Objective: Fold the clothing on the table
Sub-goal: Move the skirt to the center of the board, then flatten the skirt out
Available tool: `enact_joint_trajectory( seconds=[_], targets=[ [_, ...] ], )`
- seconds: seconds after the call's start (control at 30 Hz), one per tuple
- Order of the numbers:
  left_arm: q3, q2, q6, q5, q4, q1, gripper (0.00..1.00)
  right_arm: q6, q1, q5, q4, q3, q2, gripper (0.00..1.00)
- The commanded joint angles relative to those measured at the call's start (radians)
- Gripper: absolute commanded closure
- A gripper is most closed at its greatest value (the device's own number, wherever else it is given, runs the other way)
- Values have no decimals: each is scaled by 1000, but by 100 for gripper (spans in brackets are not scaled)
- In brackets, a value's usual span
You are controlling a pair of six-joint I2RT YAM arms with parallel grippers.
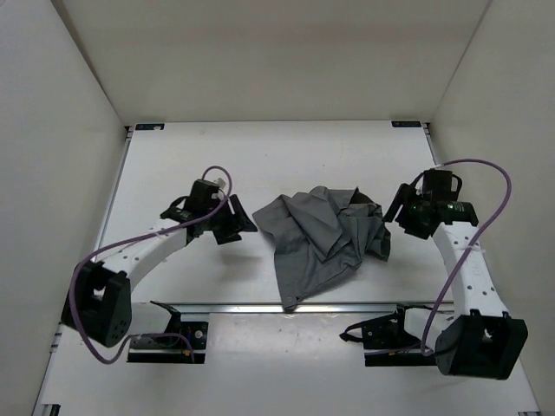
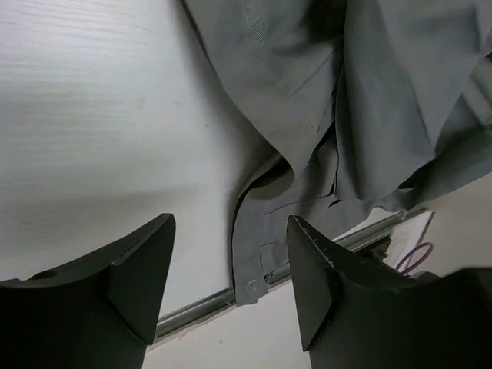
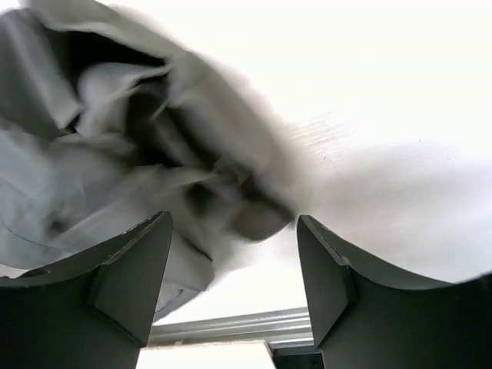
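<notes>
- the silver rail crosses the near part of the table, and the lowest corner of the clothing lies over it
- the left gripper stands just beside the left edge of the clothing, its two fingers apart with nothing between them
- the right gripper is at the right edge of the clothing, its fingers also apart; the wrist view is blurred, but the cloth seems not pinched
- the grey clothing lies crumpled in the middle of the table, between the two grippers, with folds piled on its right half
</notes>
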Motion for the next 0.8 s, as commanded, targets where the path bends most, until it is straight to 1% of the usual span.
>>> enact_joint_trajectory(
  seconds=[0.0, 0.03, 0.07, 0.1, 0.13, 0.17, 0.2, 0.23, 0.27, 0.3, 0.37, 0.43, 0.47, 0.53, 0.63, 0.67, 0.7, 0.73, 0.77],
  targets=[
    [61, 86, -48, -109, 94, -114, 29, 11, 63, 21, -8, 18, -16, 36],
    [87, 125, -44, -123, 107, -127, 28, 25, 89, 12, -30, 24, -9, 36],
    [110, 163, -45, -162, 105, -160, 28, 34, 150, 15, -56, 26, -4, 36],
    [136, 214, -34, -192, 102, -173, 28, 72, 219, 27, -59, 15, -8, 35],
    [152, 231, -30, -215, 101, -173, 28, 100, 285, 24, -58, 7, -24, 35],
    [181, 270, -31, -229, 89, -171, 27, 123, 321, 16, -55, -14, -42, 35],
    [199, 307, -22, -248, 91, -162, 26, 198, 389, 7, -50, -43, -62, 35],
    [213, 318, -19, -262, 82, -145, 26, 215, 442, -7, -39, -62, -62, 35],
    [236, 352, -14, -262, 82, -136, 27, 271, 477, -14, -16, -103, -70, 34],
    [267, 367, -1, -265, 78, -121, 26, 283, 517, -46, -7, -132, -76, 34],
    [322, 427, 44, -292, 29, -101, 26, 367, 577, -77, 56, -230, -80, 32],
    [402, 499, 74, -306, -35, -93, 27, 413, 602, -116, 125, -322, -75, 31],
    [408, 512, 85, -327, -48, -93, 26, 428, 616, -120, 151, -350, -71, 30],
    [459, 557, 117, -344, -60, -98, 26, 442, 610, -166, 208, -399, -50, 29],
    [578, 672, 163, -349, -137, -124, 27, 445, 591, -198, 300, -451, 13, 28],
    [627, 721, 173, -349, -180, -128, 30, 432, 585, -211, 335, -464, 46, 30],
    [658, 739, 182, -334, -188, -142, 31, 431, 585, -200, 338, -467, 63, 30],
    [657, 768, 188, -316, -197, -150, 34, 409, 574, -214, 364, -455, 100, 32],
    [661, 780, 185, -293, -185, -154, 45, 387, 559, -218, 379, -447, 125, 37]
  ],
)
